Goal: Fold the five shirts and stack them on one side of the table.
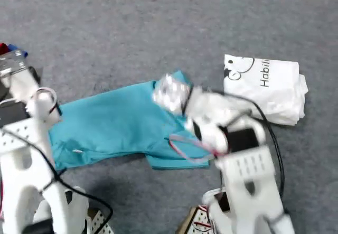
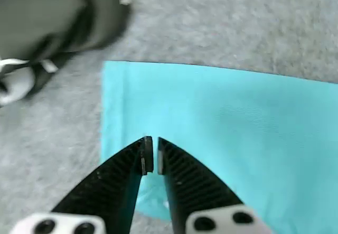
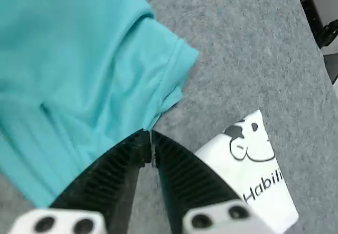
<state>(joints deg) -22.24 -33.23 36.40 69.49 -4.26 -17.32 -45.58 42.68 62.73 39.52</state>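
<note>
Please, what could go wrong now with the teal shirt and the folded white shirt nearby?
1. The right end effector grips the teal shirt only at its edge, so the cloth may slip out.
2. The folded white shirt lies close beside that arm; a wide swing could knock it out of shape.

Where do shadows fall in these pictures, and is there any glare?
High view: soft light, a narrow shadow along the near edge of the teal shirt, and a bright white shell on the right arm. Left wrist view: the shirt evenly lit, no glare. Right wrist view: a faint shadow beside the sleeve; the folded white shirt shows no glare.
</note>
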